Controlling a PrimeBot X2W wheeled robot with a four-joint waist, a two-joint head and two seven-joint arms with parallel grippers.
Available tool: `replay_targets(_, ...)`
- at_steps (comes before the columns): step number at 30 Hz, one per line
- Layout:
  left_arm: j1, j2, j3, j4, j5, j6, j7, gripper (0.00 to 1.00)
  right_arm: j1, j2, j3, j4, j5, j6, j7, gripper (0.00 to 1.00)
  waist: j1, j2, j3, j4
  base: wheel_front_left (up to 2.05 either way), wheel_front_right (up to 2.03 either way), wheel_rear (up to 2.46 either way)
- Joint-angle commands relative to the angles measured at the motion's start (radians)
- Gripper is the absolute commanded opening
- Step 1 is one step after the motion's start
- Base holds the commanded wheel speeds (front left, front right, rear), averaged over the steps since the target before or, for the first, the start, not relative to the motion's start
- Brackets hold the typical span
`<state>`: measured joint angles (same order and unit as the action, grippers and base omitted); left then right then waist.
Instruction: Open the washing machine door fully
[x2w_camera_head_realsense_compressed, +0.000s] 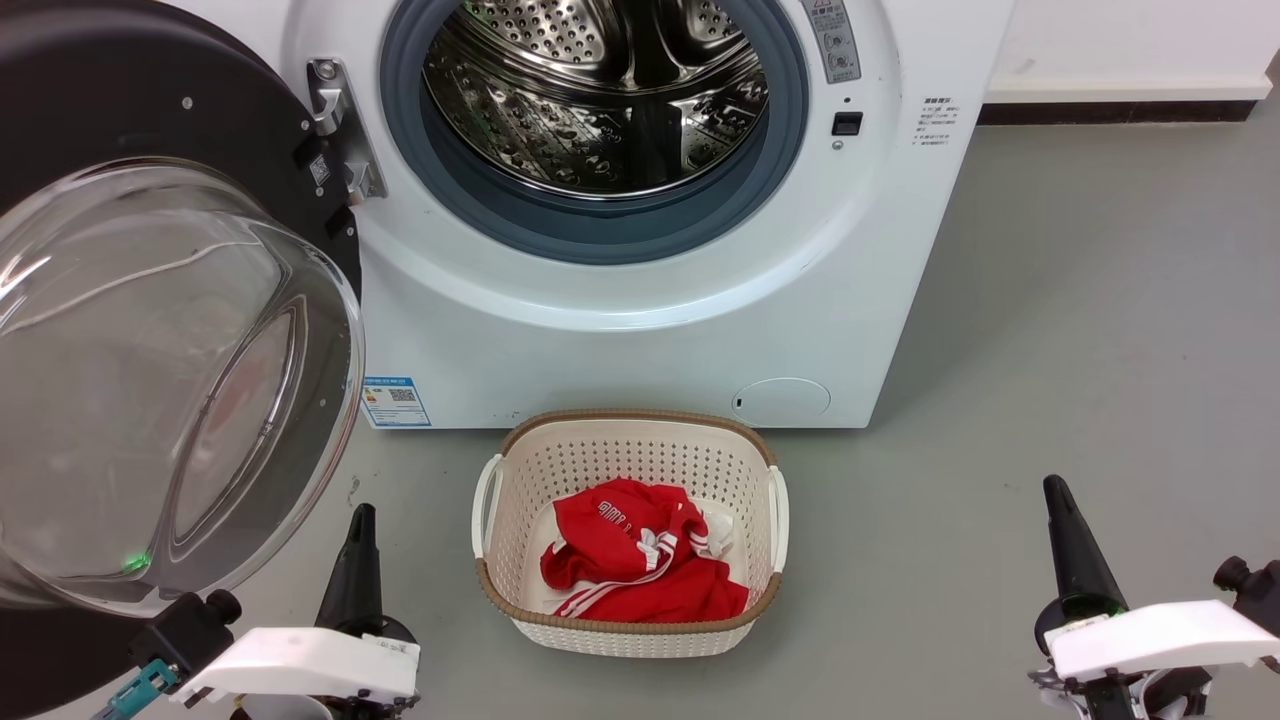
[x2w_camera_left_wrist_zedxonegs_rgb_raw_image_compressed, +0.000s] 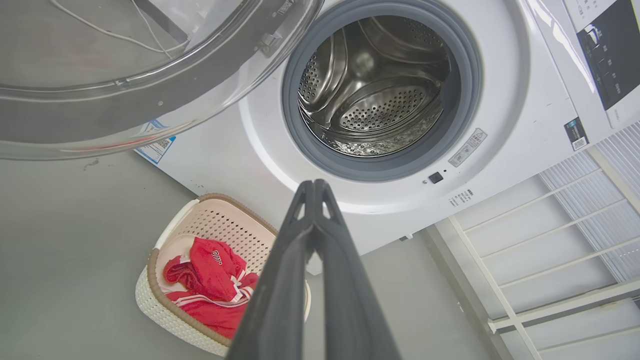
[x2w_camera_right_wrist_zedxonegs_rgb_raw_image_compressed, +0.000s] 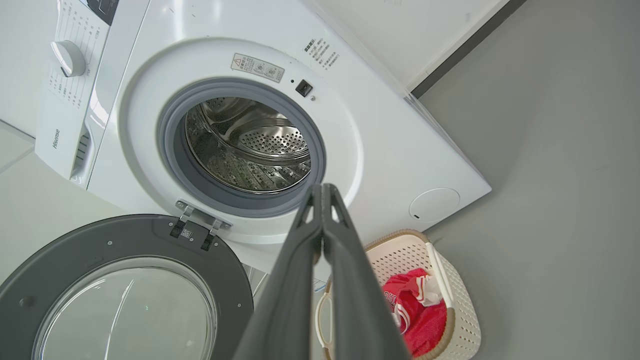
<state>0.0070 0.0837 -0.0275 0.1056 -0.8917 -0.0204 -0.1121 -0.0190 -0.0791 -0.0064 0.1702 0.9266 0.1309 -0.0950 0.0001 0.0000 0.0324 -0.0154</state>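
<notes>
Shows the washing machine door (x2w_camera_head_realsense_compressed: 170, 350) swung wide on its left-side hinge, clear of the white washing machine's (x2w_camera_head_realsense_compressed: 620, 340) steel drum (x2w_camera_head_realsense_compressed: 600, 90). Shows left gripper (x2w_camera_left_wrist_zedxonegs_rgb_raw_image_compressed: 315, 186) and right gripper (x2w_camera_right_wrist_zedxonegs_rgb_raw_image_compressed: 322, 189) low in front, fingers pressed together, holding nothing. Shows a cream basket (x2w_camera_head_realsense_compressed: 620, 460) of red clothing (x2w_camera_head_realsense_compressed: 640, 570) on the floor just before the machine.

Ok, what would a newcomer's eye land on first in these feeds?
The washing machine door stands wide open at the left of the head view, its bulging clear glass looming large. Next comes the shiny steel drum, gaping in the white washing machine at top centre. Then the red garment, heaped in the cream basket on the floor just in front of the machine.
</notes>
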Motion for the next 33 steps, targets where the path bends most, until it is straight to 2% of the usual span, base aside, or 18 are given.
replay_targets(1,-0.028,0.006,0.005,-0.002,-0.039,-0.009,0.007,0.0,-0.027,-0.008,-0.003,-0.006,0.04,0.0,0.007,0.0,0.0,0.0,-0.001,0.0,0.0,0.0,0.0)
replay_targets(33,-0.072,0.008,0.045,0.065,-0.394,-0.062,0.092,0.0,-0.059,-0.009,-0.03,0.032,0.376,0.0,0.087,0.0,0.0,0.0,-0.012,0.006,0.0,0.0,0.0)
